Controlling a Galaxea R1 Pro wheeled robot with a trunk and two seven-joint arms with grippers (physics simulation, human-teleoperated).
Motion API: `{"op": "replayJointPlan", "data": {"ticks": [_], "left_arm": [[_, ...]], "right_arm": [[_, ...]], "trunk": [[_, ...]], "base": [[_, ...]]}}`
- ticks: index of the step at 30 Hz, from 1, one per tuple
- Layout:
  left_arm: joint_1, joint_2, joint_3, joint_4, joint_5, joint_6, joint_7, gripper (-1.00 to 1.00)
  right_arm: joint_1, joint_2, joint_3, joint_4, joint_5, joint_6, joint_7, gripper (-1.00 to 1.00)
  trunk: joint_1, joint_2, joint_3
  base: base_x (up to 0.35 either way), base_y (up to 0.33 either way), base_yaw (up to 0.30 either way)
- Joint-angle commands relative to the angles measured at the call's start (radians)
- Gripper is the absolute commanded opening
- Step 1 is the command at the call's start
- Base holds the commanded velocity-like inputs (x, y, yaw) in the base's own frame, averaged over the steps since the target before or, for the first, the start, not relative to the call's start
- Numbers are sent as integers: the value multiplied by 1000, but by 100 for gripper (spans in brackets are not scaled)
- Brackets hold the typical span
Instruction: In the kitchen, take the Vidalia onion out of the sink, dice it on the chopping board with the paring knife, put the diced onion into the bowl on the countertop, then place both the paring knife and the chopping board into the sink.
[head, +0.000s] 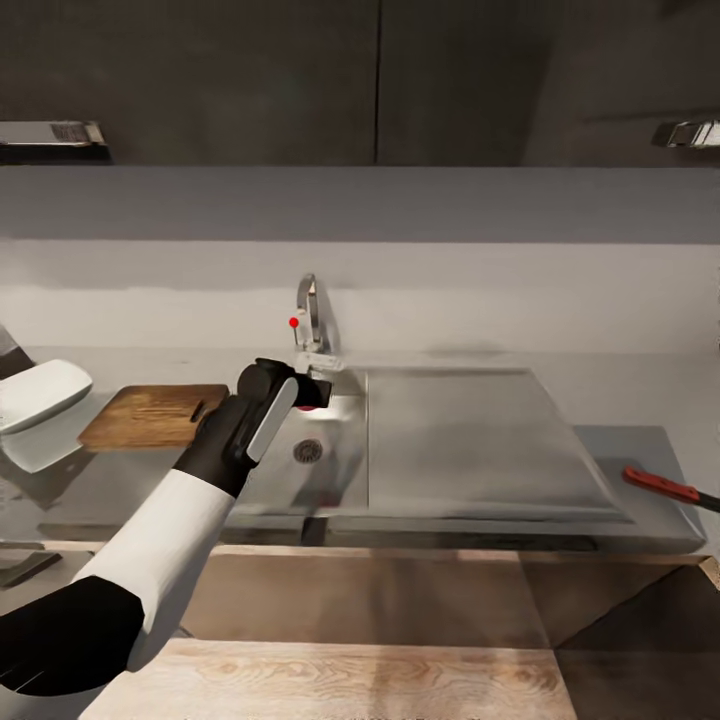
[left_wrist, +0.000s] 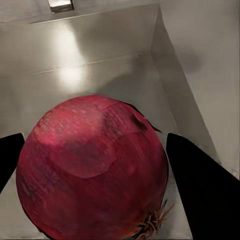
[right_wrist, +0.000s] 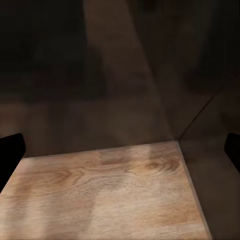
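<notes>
At centre frame, over the sink, the left hand holds the onion with fingers closed against its sides; keep the grip while lifting.

onion in sink, chopping board left, paring knife right

Your head camera is looking forward and down from above at the countertop and sink. Your left wrist camera is sitting very close inside that basin, facing the onion, sharing the sink with the head view. Your right wrist camera is pointing down at wood floor.
</notes>
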Motion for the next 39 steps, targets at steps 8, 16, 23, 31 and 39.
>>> {"op": "replayJointPlan", "data": {"ticks": [8,16,23,31,39], "left_arm": [[-1,29,-2,-7,13,3,11,-100],[-1,34,0,-16,11,2,12,-100],[-1,63,1,-37,11,2,13,-100],[-1,90,2,-50,11,3,12,-100],[-1,93,2,-49,11,2,12,-100]], "right_arm": [[-1,0,-1,2,11,-2,-9,100],[-1,0,-2,2,11,-2,-10,100],[-1,0,-2,2,11,-1,-10,100],[-1,0,-2,2,11,0,-10,100],[-1,0,-3,2,12,0,-10,100]], "trunk": [[0,-1,11],[0,-1,24],[0,-1,35],[0,-1,46],[0,-1,55]], "base": [[-234,162,0],[-207,223,0],[-20,291,0],[92,289,0],[174,259,0]]}}
